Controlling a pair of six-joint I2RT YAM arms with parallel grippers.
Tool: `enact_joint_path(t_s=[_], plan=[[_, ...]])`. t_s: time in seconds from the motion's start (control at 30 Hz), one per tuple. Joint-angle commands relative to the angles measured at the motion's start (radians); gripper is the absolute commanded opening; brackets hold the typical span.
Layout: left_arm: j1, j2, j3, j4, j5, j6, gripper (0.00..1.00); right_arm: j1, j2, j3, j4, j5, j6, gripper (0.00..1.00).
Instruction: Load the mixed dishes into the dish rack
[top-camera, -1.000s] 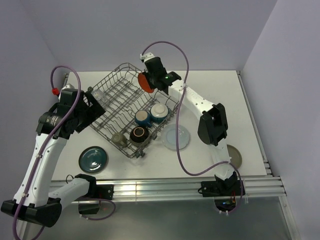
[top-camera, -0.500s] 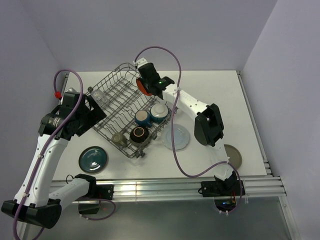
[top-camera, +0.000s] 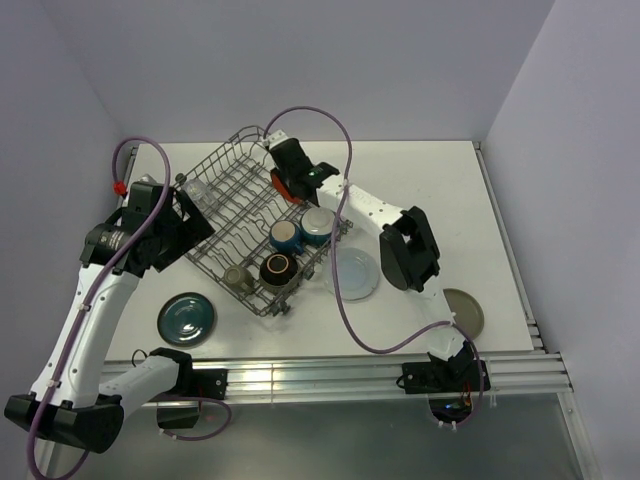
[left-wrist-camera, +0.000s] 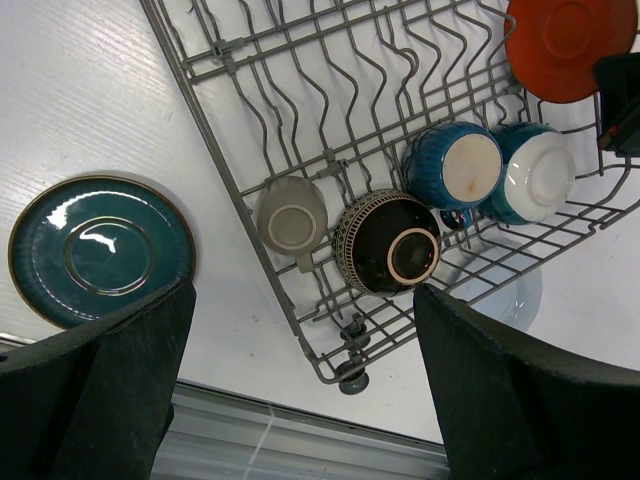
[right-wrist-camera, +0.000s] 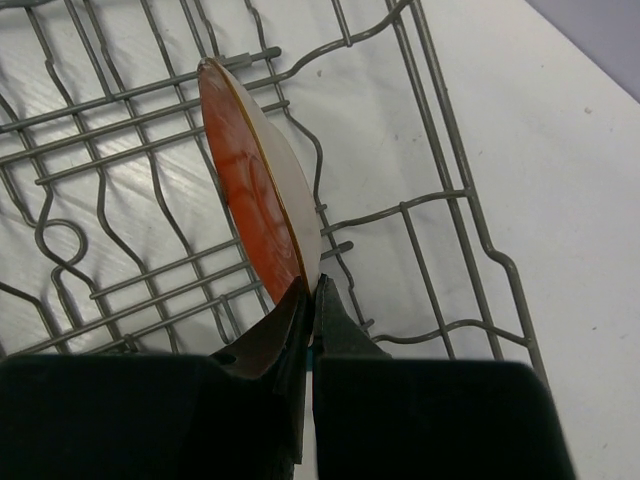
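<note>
Teal plate (left-wrist-camera: 100, 248) lies flat on the worktop (top-camera: 440, 190) at the left, beside the dish rack (top-camera: 235, 200), above which the left hand (left-wrist-camera: 302, 330) hangs spread wide and empty. Within the rack rest a beige cup (left-wrist-camera: 292, 215), a dark bowl (left-wrist-camera: 385, 245) and two blue cups (left-wrist-camera: 455, 165) (left-wrist-camera: 535, 175); at its far end the right hand (right-wrist-camera: 312, 290) pinches the rim of a red-orange plate (right-wrist-camera: 255, 190) held on edge, contact with the wires unclear. A pale plate (top-camera: 358, 278) beside the rack is half hidden by its wires in the left wrist view.
</note>
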Motion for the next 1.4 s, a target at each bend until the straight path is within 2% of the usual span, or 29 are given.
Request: enact_joint_path(t_s=[0.0, 0.3, 0.4, 0.43, 0.5, 0.53, 0.73, 0.9, 0.97, 1.03, 1.07, 1.1, 1.17, 1.2, 1.37], plan=[[-0.005, 0.002, -0.001, 0.020, 0.009, 0.026, 0.97, 0.014, 0.031, 0.023, 0.059, 0.018, 0.011, 0.00], [-0.003, 0.016, -0.001, 0.026, 0.016, 0.033, 0.98, 0.017, 0.038, 0.026, 0.038, 0.012, 0.051, 0.01], [-0.003, 0.025, -0.002, 0.030, 0.016, 0.033, 0.98, 0.017, 0.015, 0.025, 0.038, 0.013, 0.088, 0.49], [-0.003, 0.027, -0.004, 0.032, 0.018, 0.033, 0.98, 0.017, 0.007, 0.028, 0.038, 0.012, 0.096, 0.68], [-0.003, 0.033, -0.005, 0.036, 0.024, 0.034, 0.98, 0.017, -0.015, 0.034, 0.034, 0.018, 0.111, 0.84], [-0.003, 0.034, -0.007, 0.043, 0.029, 0.036, 0.98, 0.017, -0.024, 0.045, 0.033, 0.024, 0.111, 0.99], [-0.003, 0.044, -0.019, 0.090, 0.087, 0.048, 0.97, -0.006, -0.153, 0.060, -0.018, 0.063, 0.241, 1.00], [-0.005, 0.088, -0.024, 0.119, 0.125, 0.046, 0.97, -0.125, -0.370, -0.085, -0.125, -0.029, 0.456, 1.00], [-0.005, 0.097, -0.028, 0.122, 0.134, 0.046, 0.97, -0.171, -0.480, -0.222, -0.195, -0.104, 0.516, 1.00], [-0.005, 0.099, -0.042, 0.136, 0.138, 0.042, 0.96, -0.243, -0.573, -0.441, -0.214, -0.167, 0.600, 1.00], [-0.005, 0.094, -0.050, 0.145, 0.147, 0.042, 0.97, -0.267, -0.678, -0.524, -0.196, -0.243, 0.619, 1.00], [-0.005, 0.085, -0.067, 0.164, 0.151, 0.039, 0.96, -0.288, -0.731, -0.694, -0.183, -0.282, 0.655, 1.00], [-0.005, 0.077, -0.085, 0.181, 0.162, 0.025, 0.97, -0.340, -0.887, -0.847, -0.164, -0.330, 0.689, 1.00], [-0.003, 0.076, -0.099, 0.194, 0.171, 0.022, 0.96, -0.349, -0.932, -0.977, -0.148, -0.385, 0.717, 0.99], [-0.005, 0.085, -0.113, 0.214, 0.184, -0.004, 0.96, -0.379, -1.179, -1.295, -0.023, -0.526, 0.849, 0.97]])
